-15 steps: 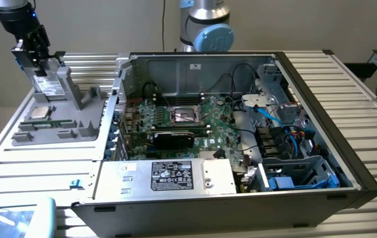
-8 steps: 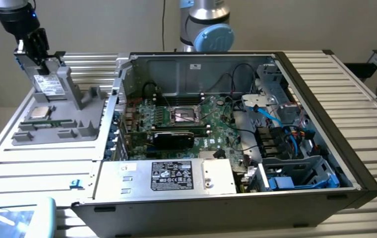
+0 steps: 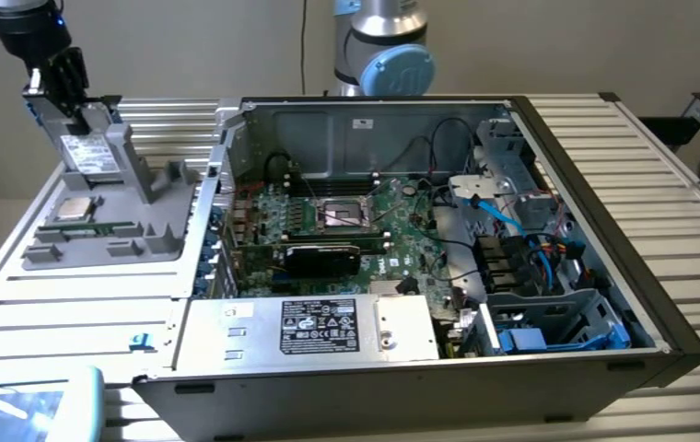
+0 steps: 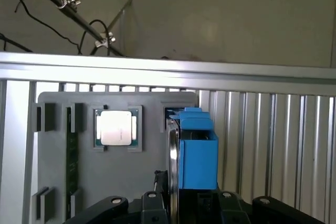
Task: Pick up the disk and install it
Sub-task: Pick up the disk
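The hand (image 3: pixel 65 87) clasps the disk (image 3: pixel 87 152), which stands on edge in the grey tray (image 3: pixel 141 235) at the exterior view's far left, beside the open computer case (image 3: pixel 325 124). The wrist view adds the disk's blue frame (image 4: pixel 198 153) (seen edge-on) and the chip (image 4: pixel 115 128) near it.

Ribbed silver aluminium worktop (image 3: pixel 67 313), grey moulded plastic parts tray (image 3: pixel 154 232) lying on it at the exterior view's left, open black-and-silver metal computer case (image 3: pixel 387 396) just beside
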Tool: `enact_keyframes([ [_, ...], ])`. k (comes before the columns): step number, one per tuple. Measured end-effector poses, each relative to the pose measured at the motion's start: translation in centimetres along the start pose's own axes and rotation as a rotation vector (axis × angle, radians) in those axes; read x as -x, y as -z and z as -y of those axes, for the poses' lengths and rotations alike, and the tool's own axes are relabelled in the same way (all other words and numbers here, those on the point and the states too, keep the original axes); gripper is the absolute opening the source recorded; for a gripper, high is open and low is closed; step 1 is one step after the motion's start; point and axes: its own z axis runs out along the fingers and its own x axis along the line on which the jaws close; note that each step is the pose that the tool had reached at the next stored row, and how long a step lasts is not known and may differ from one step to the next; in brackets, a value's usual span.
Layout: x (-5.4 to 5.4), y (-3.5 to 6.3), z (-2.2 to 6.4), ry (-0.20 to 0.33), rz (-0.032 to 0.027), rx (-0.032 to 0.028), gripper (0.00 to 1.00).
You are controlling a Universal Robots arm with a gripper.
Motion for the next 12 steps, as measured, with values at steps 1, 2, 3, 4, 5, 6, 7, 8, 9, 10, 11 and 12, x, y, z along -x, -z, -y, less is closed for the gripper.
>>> enact_keyframes([
  [1, 0.00, 0.41, -0.01, 0.000, -0.0003, 0.0002, 0.37],
  [2, 0.01, 0.73, -0.01, 0.000, -0.0006, 0.0003, 0.37],
  [3, 0.01, 0.94, -0.02, 0.000, -0.0007, 0.0002, 0.37],
  [4, 0.01, 1.08, -0.02, 0.000, -0.0008, 0.0003, 0.37],
  [5, 0.01, 1.16, -0.02, 0.000, -0.0008, 0.0002, 0.37],
  [6, 0.01, 1.20, -0.02, 0.000, -0.0008, 0.0001, 0.37],
  [7, 0.01, 1.20, -0.02, 0.000, -0.0007, -0.0002, 0.37],
  [8, 0.01, 1.20, -0.02, 0.000, -0.0007, -0.0002, 0.37],
  [9, 0.01, 1.21, -0.02, 0.000, -0.0007, -0.0002, 0.37],
  [10, 0.01, 1.22, -0.02, 0.000, -0.0008, 0.0001, 0.37],
  [11, 0.01, 1.22, -0.02, 0.000, -0.0008, 0.0002, 0.37],
  [12, 0.01, 1.22, -0.02, 0.000, -0.0009, 0.0004, 0.37],
])
